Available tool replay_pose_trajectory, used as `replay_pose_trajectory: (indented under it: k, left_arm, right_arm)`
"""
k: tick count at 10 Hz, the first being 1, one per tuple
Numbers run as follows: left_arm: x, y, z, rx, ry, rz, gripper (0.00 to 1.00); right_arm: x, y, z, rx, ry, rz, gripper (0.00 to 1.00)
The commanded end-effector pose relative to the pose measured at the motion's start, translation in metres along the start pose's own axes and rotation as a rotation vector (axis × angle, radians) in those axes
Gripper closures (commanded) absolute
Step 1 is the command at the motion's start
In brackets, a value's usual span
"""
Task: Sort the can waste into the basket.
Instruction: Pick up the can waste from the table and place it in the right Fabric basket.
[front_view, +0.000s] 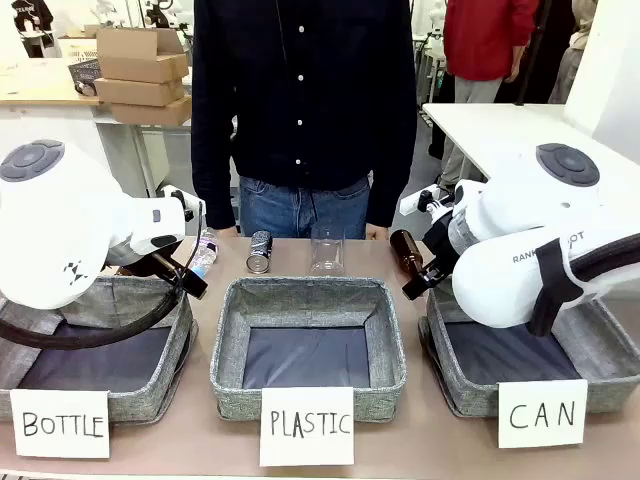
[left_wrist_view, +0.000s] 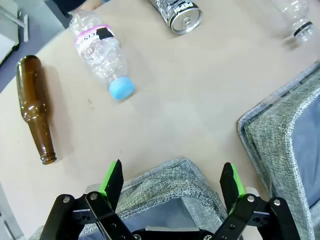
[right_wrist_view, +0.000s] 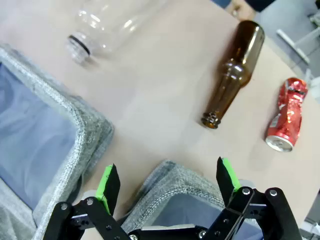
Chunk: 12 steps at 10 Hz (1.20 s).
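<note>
Finding left gripper (left_wrist_view: 171, 167), right gripper (right_wrist_view: 167, 167) spread wide, empty; we see dark can (left_wrist_view: 180, 12) cropped beyond left fingers (left_wrist_view: 114, 177).

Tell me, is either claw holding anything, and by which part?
Nothing. The left gripper and right gripper are open and empty; the red can and dark can lie on the table.

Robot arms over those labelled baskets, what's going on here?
It's a sorting job: cans belong in the CAN basket. Nothing has been picked up yet. The left gripper and right gripper both hang open and empty over basket corners. The dark can and the red can lie on the table beyond the baskets, among bottles. A person stands at the far side.
</note>
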<state>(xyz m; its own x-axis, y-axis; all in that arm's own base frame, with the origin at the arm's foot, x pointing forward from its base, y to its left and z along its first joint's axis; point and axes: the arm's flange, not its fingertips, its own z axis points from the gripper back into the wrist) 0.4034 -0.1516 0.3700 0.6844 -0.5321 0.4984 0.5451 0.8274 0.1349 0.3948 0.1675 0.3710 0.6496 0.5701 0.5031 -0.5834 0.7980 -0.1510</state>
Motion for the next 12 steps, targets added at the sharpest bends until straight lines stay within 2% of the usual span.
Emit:
replay_pose_trajectory:
  k: [1, 11, 12]
  left_arm:
    - [0.0, 0.0, 0.0, 0.0, 0.0, 0.0, 0.0]
    - [0.0, 0.0, 0.0, 0.0, 0.0, 0.001, 0.0]
    - [0.0, -0.011, 0.058, -0.006, -0.004, 0.017, 0.0]
  right_arm:
    - [0.0, 0.0, 0.0, 0.0, 0.0, 0.0, 0.0]
    - [0.0, 0.0, 0.0, 0.0, 0.0, 0.001, 0.0]
    - [-0.001, 0.0, 0.052, 0.016, 0.011, 0.001, 0.0]
